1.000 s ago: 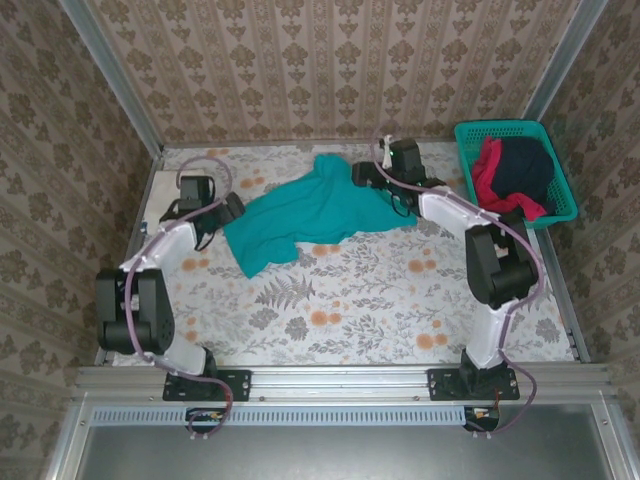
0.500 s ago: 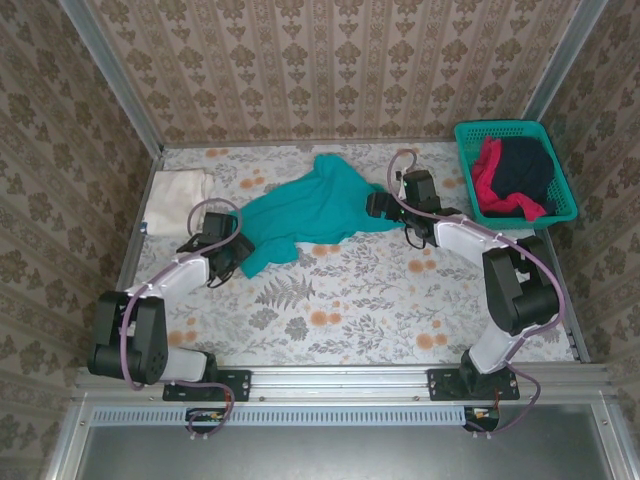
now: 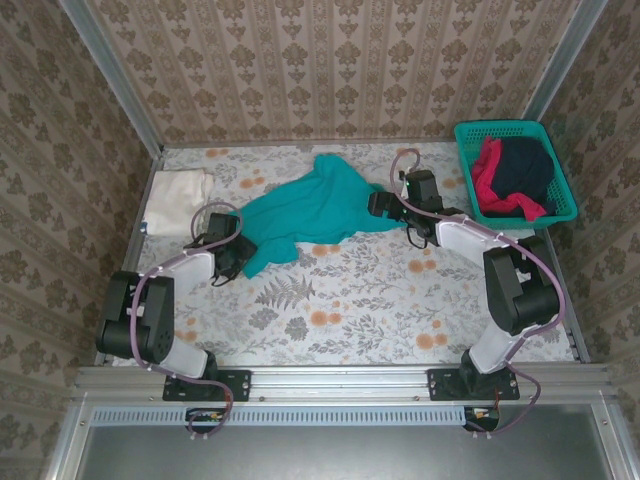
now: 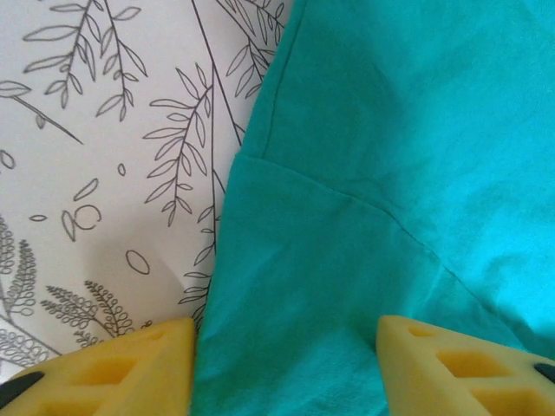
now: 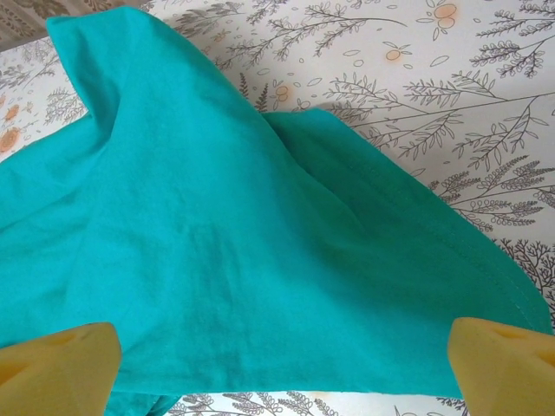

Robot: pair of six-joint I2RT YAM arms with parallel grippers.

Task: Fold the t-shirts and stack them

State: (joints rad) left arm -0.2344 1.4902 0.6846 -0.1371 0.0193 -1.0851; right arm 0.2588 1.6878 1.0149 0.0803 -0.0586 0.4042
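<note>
A teal t-shirt [image 3: 305,208] lies crumpled across the middle of the flowered table. My left gripper [image 3: 233,259] is low at the shirt's near-left corner. In the left wrist view its yellow fingertips [image 4: 130,368] stand apart on either side of a fold of the teal cloth [image 4: 373,199]. My right gripper [image 3: 384,205] is at the shirt's right edge, and its fingertips [image 5: 61,364] are spread wide over the teal hem [image 5: 225,260]. A folded cream-white t-shirt [image 3: 180,189] rests at the far left. Red [image 3: 487,172] and dark navy [image 3: 525,168] t-shirts lie in the basket.
The teal mesh basket [image 3: 475,131] stands at the far right corner. Patterned walls and metal rails close in the table on three sides. Bare flowered tabletop [image 3: 380,300] stretches in front of the teal shirt.
My left gripper has come down to the teal shirt's near-left corner, and its jaws have narrowed. My right gripper has moved nearer, onto the shirt's right edge.
</note>
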